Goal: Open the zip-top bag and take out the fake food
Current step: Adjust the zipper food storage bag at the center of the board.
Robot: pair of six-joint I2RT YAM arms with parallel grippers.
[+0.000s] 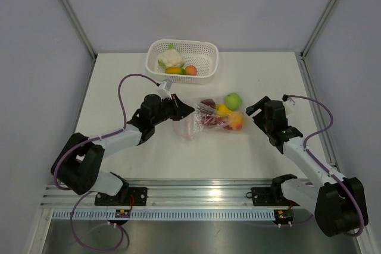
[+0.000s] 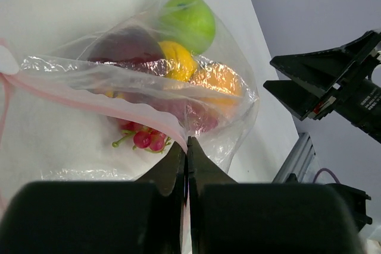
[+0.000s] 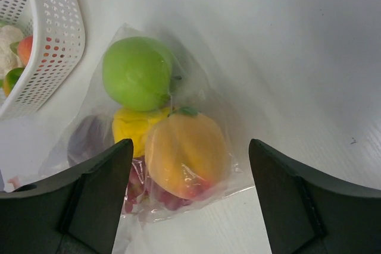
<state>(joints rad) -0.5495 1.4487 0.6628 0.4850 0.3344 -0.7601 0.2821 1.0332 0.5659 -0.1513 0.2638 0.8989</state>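
White worktop [image 1: 262, 69], zip-top bag [image 2: 71, 75] lying centre with fake food [image 3: 138, 72] inside. My left end effector [image 2: 186, 142] is clamped on the bag's pink-striped mouth; my right end effector [image 3: 186, 147] stands wide open just beside it.

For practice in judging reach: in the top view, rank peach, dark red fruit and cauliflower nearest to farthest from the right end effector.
1. Peach, at the bag's right end, beside the right end effector.
2. Dark red fruit, farther left in the bag.
3. Cauliflower, in the basket at the back.
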